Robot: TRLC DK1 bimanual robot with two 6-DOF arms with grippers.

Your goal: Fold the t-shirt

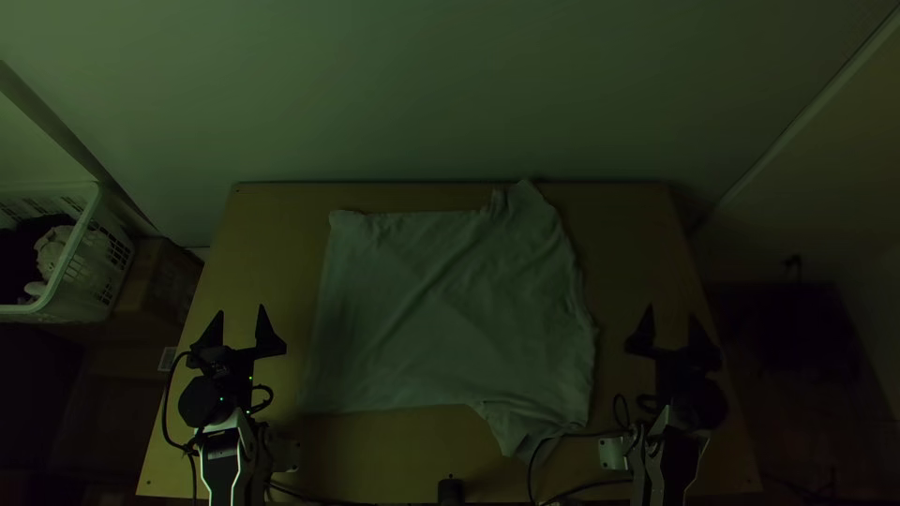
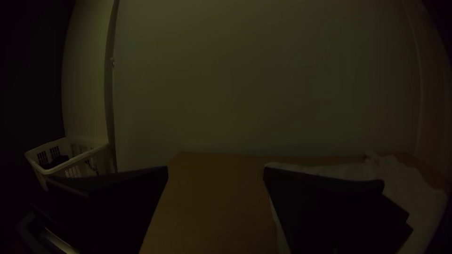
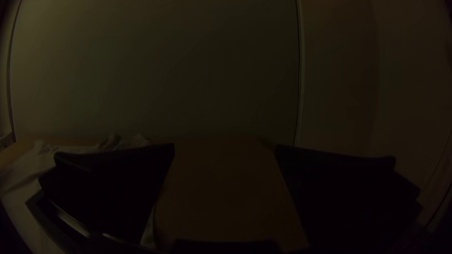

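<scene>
Snagging on the cable [image 1: 583, 435] by its near sleeve [image 1: 517, 426] could skew the t-shirt [image 1: 441, 309], spread between far and near edges of the table [image 1: 623, 220]; my left claw [image 1: 241, 309] and right claw [image 1: 671, 311] gape wide, empty.

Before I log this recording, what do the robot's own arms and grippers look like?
The left arm and right arm have pale silver-grey links, black joints and loose black cables. Tiny green lights dot the left one. The left gripper and right gripper are black, with wide flat fingers tapering to points from above.
</scene>
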